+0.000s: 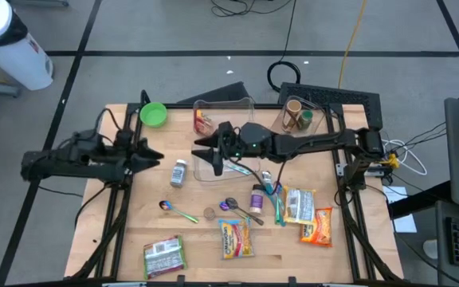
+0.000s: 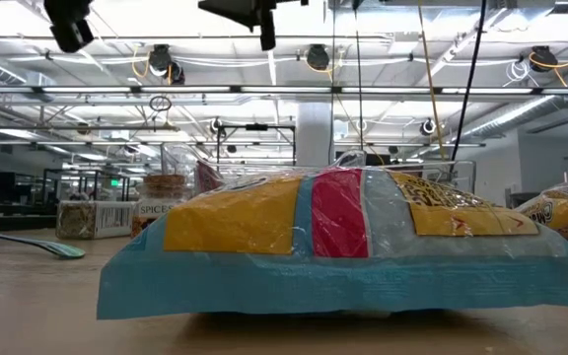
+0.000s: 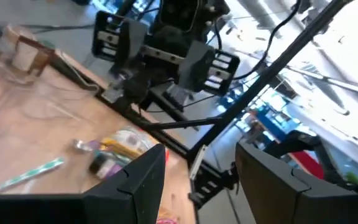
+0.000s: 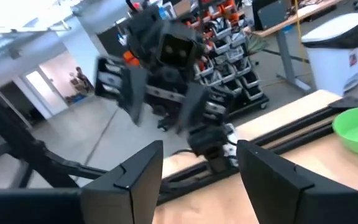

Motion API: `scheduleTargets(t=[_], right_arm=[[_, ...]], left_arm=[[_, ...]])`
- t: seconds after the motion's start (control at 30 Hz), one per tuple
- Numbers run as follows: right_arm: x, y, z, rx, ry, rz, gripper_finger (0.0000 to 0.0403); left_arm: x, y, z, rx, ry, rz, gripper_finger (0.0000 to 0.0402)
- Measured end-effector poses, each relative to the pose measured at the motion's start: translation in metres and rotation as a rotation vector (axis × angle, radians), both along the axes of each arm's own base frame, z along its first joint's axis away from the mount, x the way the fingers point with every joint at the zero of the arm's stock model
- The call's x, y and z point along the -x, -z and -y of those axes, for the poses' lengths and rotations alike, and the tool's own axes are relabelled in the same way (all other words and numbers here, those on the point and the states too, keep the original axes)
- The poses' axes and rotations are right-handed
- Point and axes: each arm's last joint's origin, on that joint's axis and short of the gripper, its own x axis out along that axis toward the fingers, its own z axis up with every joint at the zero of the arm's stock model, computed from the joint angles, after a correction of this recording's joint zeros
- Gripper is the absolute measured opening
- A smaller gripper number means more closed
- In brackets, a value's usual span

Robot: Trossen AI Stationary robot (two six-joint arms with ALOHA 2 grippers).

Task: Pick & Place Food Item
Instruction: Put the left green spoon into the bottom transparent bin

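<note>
Fingers: both pairs spread, nothing between them. Right gripper (image 1: pixel 205 148) reaches across the table's middle, raised over the clear plastic bin (image 1: pixel 223 137); left gripper (image 1: pixel 151 156) moves near the table's left side, raised too.

Task's things: food packets lie flat along the near half of the table. Yellow-and-red snack packet (image 1: pixel 235 238) near the front centre; green packet (image 1: pixel 164 256) at front left; orange packet (image 1: pixel 317 226) and a pale packet (image 1: pixel 298 206) to the right. Which one is meant, I cannot tell.

Hazards: from where I stand, a flat, slippery bag could slide or buckle under a closing pinch. The right arm stretches far, so a descent might clip the bin's wall.

Surroundings: spice jar (image 1: pixel 179 173) just beside the bin; spoons (image 1: pixel 183 212) and toothbrush (image 1: pixel 277 204) strewn between bin and packets, crowding any approach. Green bowl (image 1: pixel 153 114) at the far-left corner, well apart.
</note>
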Motion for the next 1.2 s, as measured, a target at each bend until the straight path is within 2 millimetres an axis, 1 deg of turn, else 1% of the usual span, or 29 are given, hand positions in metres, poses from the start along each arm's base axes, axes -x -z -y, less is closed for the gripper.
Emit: scheduleTargets(t=[0.1, 0.23, 0.3, 0.37, 0.5, 0.6, 0.73, 0.83, 0.93, 1.03, 1.1, 1.2], right_arm=[[0.000, -0.001, -0.004, -0.041, -0.008, 0.009, 0.0196], [0.001, 0.001, -0.007, -0.118, -0.036, -0.024, 0.0196], [0.000, 0.003, -0.009, -0.088, -0.108, -0.038, 0.0196], [0.003, -0.001, -0.011, -0.028, -0.181, -0.028, 0.0196], [0.017, -0.021, -0.026, 0.076, -0.252, 0.021, 0.0196], [0.028, -0.030, -0.038, 0.176, -0.281, 0.005, 0.0196], [0.054, -0.048, -0.051, 0.278, -0.247, -0.054, 0.0194], [0.075, -0.055, -0.060, 0.347, -0.210, -0.144, 0.0196], [0.092, -0.054, -0.067, 0.398, -0.208, -0.240, 0.0196], [0.106, -0.048, -0.072, 0.412, -0.217, -0.271, 0.0194], [0.115, -0.040, -0.075, 0.408, -0.228, -0.267, 0.0192], [0.128, -0.025, -0.077, 0.382, -0.235, -0.228, 0.0192]], left_arm=[[-0.003, 0.008, 0.002, 0.005, -0.006, -0.030, 0.0202], [-0.002, 0.021, 0.003, 0.023, -0.047, -0.159, 0.0202], [-0.003, 0.028, 0.005, 0.040, -0.063, -0.237, 0.0202], [-0.005, 0.036, 0.007, 0.064, -0.068, -0.327, 0.0202], [-0.014, 0.048, 0.013, 0.125, -0.058, -0.476, 0.0202], [-0.025, 0.053, 0.018, 0.156, -0.068, -0.555, 0.0202], [-0.040, 0.050, 0.026, 0.160, -0.111, -0.644, 0.0202], [-0.051, 0.040, 0.033, 0.163, -0.140, -0.720, 0.0202], [-0.061, 0.032, 0.043, 0.140, -0.133, -0.816, 0.0202], [-0.073, 0.028, 0.057, 0.119, -0.094, -0.896, 0.0202], [-0.079, 0.031, 0.069, 0.114, -0.056, -0.970, 0.0202], [-0.086, 0.043, 0.090, 0.118, -0.004, -1.061, 0.0202]])
